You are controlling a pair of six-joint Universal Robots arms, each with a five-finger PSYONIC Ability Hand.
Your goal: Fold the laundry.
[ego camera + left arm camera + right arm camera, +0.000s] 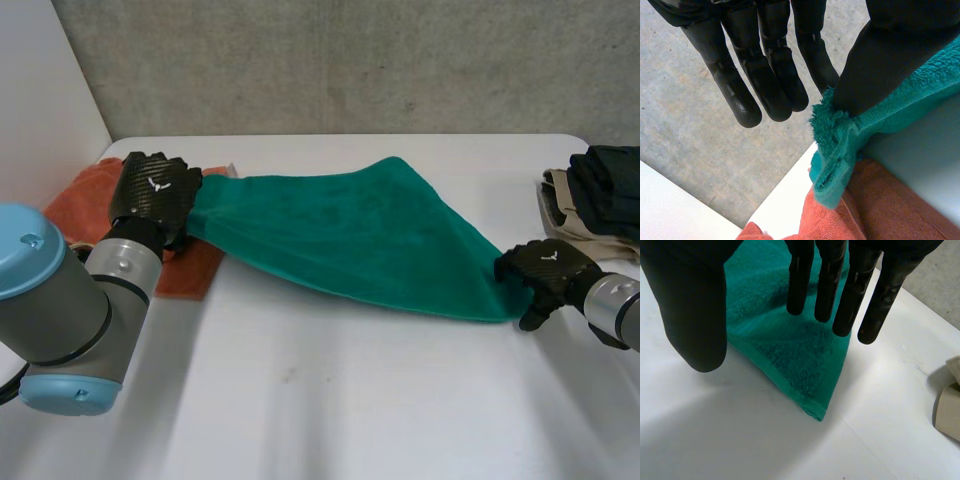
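A green towel [350, 235] lies stretched across the white table [350, 400] between my two hands. My left hand [155, 195] holds its left corner a little above an orange cloth [85, 200]. In the left wrist view the thumb [890, 60] pinches the green towel's corner [840, 145] against a finger, the other fingers [765, 75] straight. My right hand [545, 270] is at the towel's right corner. In the right wrist view its fingers [830, 280] hang straight and apart from the thumb, and the towel corner [810, 390] lies flat on the table below them, not held.
A pile of dark and beige clothes [605, 190] sits at the back right, close to my right hand; a beige piece [947, 405] lies beside the towel's corner. The orange cloth [880, 205] lies at the table's left edge. Bare table stretches along the front.
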